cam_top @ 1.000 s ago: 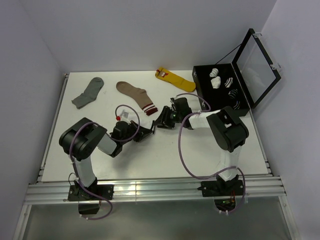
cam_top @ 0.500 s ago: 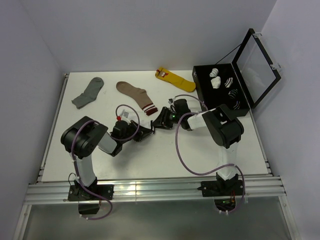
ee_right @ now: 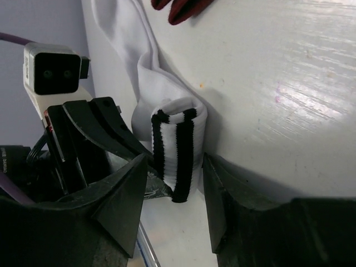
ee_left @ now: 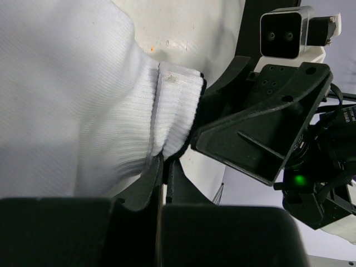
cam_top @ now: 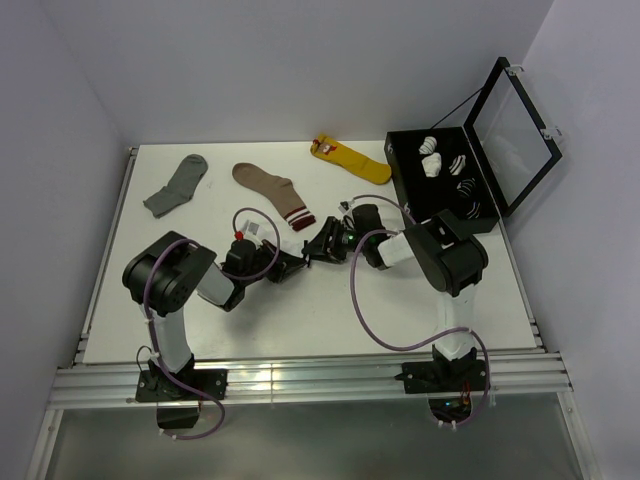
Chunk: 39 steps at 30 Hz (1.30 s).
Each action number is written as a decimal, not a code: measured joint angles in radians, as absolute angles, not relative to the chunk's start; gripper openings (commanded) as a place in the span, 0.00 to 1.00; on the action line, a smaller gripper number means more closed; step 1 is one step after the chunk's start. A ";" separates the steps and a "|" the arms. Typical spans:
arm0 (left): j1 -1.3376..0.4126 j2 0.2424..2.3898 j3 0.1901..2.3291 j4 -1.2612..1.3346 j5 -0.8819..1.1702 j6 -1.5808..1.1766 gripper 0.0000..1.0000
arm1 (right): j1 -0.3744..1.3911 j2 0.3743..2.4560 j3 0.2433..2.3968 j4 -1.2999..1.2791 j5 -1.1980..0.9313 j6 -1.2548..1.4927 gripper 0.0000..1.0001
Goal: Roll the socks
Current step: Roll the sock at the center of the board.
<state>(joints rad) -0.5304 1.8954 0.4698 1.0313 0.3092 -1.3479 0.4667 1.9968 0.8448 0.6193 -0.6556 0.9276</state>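
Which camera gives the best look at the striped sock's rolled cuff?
The right wrist view: the striped sock sits rolled between its fingers, both black stripes plain. The left wrist view shows only white ribbed fabric with a dark edge. From the top view the arms hide it.

white socks (ee_left: 72,94), left pincer (ee_left: 165,164) pinching cuff

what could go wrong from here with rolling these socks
The right gripper is still open around the rolled striped cuff. Loose fabric trails beyond it, so the roll may unwind. The left gripper pinches the white cuff only at its edge, which could slip out. Both grippers sit nearly touching, so fingers might collide.
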 measured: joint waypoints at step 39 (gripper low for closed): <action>-0.529 1.895 0.500 0.987 0.325 -1.323 0.00 | 0.557 1.967 1.198 -0.097 -0.302 0.713 0.00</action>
